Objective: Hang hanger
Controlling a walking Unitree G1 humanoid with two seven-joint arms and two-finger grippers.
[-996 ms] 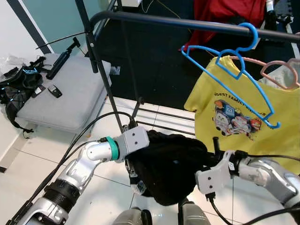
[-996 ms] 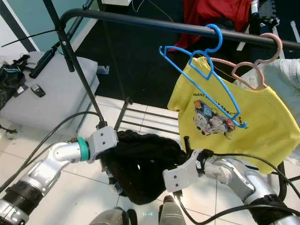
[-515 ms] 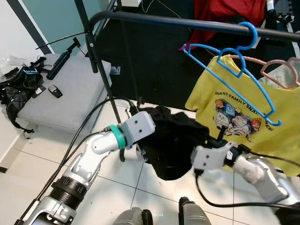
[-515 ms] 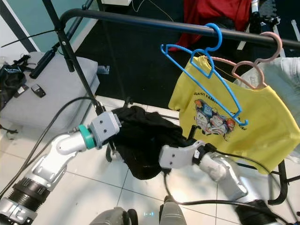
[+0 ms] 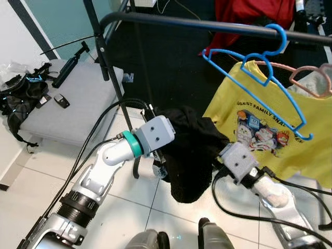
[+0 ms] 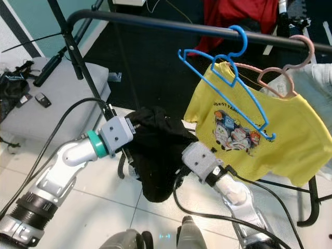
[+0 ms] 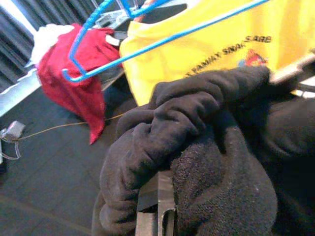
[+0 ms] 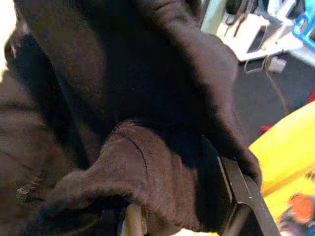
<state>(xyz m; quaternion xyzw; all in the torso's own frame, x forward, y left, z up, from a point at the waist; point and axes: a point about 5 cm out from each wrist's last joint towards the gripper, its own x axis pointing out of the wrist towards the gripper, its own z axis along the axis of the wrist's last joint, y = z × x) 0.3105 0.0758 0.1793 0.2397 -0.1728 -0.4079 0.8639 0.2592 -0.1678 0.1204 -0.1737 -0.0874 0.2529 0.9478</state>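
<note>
The black rail point(image 5: 207, 23) of the clothes rack spans the far side, its upright post at the left, above white floor tiles point(image 5: 31, 181). A grey cushion point(image 5: 67, 104) lies far left with a pump and bag on it. On the rail hang a blue hanger point(image 5: 259, 67), empty, a yellow T-shirt point(image 5: 270, 124) on a pink hanger point(image 5: 311, 78), and red cloth point(image 5: 244, 15) behind.

The black garment point(image 5: 189, 150) is held between the two arms, below the rail and just left of the yellow T-shirt. Over the last second it has come up from a low, near position at knee level to sit higher and farther, closer to the rail; both arms have lifted and drawn together. I judge this is the carry toward the rail, with the hang itself not yet done.

The left tool point(image 7: 160, 196) is buried in black folds, fingers closed on the garment. The right tool's fingers stand apart in a bunched fold. No hanger hook shows in the bundle, so whether the garment sits on a hanger cannot be told.
</note>
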